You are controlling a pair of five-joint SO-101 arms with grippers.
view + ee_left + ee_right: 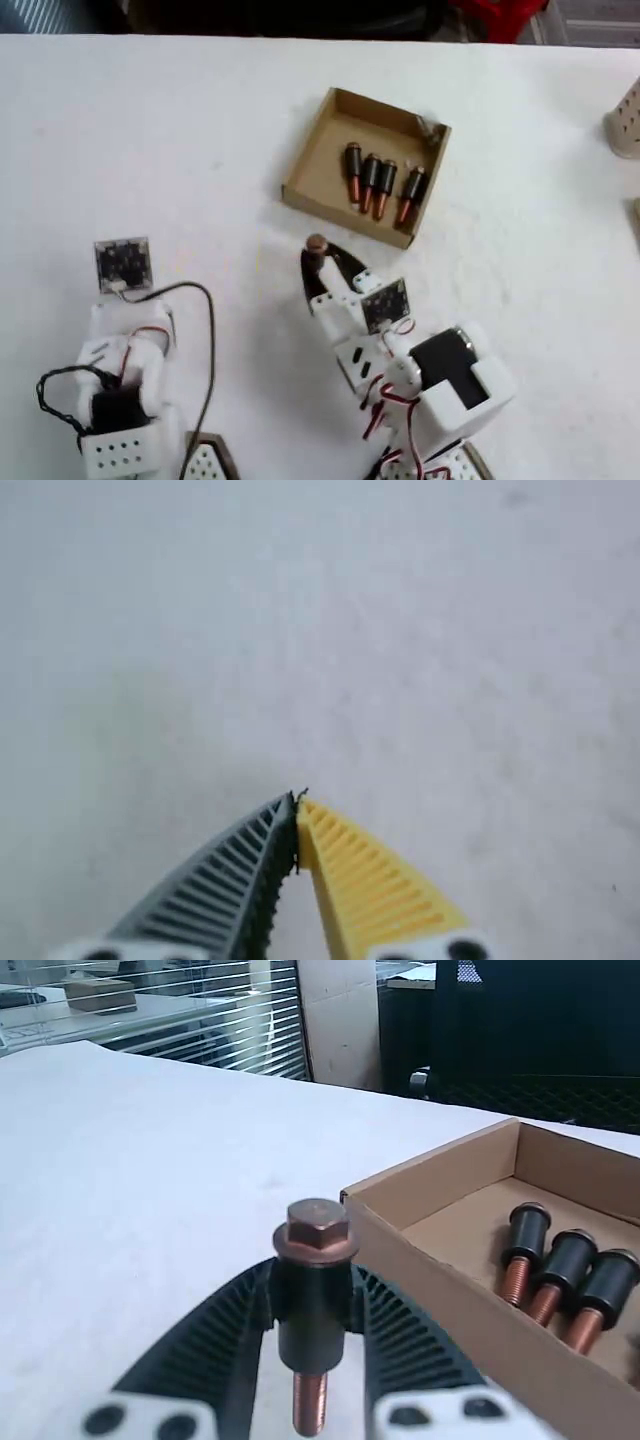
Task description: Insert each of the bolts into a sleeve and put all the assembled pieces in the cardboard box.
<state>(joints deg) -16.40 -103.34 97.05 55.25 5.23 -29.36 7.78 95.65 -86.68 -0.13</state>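
Holding an assembled piece upright in my right gripper [313, 1288], I have both fingers pressed against the black sleeve [312, 1310]. The bolt [317, 1230] shows its copper hex head on top, and its threaded end sticks out underneath. This piece hangs over the table [150, 130] just outside the near wall of the cardboard box [345, 218], not touching it. The box sits toward the middle of the table, nearer the far edge. Four assembled pieces [380, 182] lie side by side on its floor. My left gripper [298, 810] is closed with the fingertips meeting and nothing between them, above bare table toward the near left corner.
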